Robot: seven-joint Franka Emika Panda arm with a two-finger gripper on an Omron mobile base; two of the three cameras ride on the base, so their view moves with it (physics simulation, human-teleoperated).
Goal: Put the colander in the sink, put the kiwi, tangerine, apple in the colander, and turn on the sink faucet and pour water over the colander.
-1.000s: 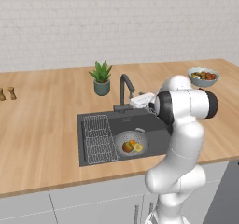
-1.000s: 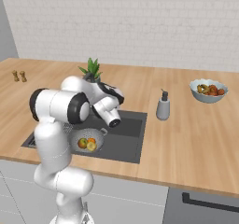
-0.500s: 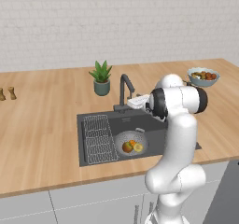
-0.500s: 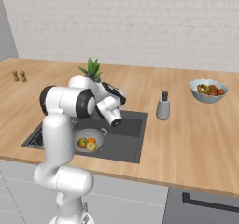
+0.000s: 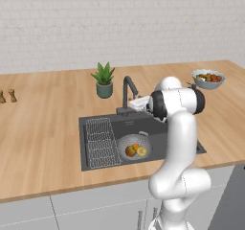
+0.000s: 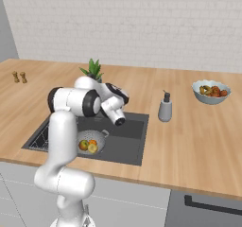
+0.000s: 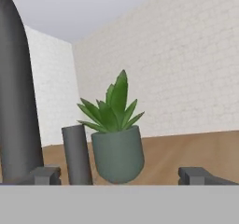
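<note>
The grey colander (image 5: pixel 134 146) stands in the dark sink (image 5: pixel 95 123), right of the wire rack. It holds the red apple (image 5: pixel 130 151), the orange tangerine (image 5: pixel 136 146) and the yellow kiwi (image 5: pixel 142 151); the same colander (image 6: pixel 89 143) shows from the right. My gripper (image 5: pixel 133 103) hovers low beside the base of the sink faucet (image 5: pixel 127 87). In the hand view the gripper (image 7: pixel 121 176) is open, with nothing between its fingertips (image 7: pixel 45 175). The faucet's thick upright (image 7: pixel 16 101) rises close at the left. A thinner dark post (image 7: pixel 77 155), seemingly its lever, stands just beyond the tips.
A potted plant (image 5: pixel 104 80) stands behind the faucet. A grey soap bottle (image 6: pixel 165 109) sits right of the sink and a pale fruit bowl (image 6: pixel 211 91) farther right. Two small shakers (image 5: pixel 7 96) stand at the far left. My own arm rises over the sink's right side.
The hand has crept a little left toward the faucet base while the arm's elbow has drawn in. The colander and the fruits have not moved.
</note>
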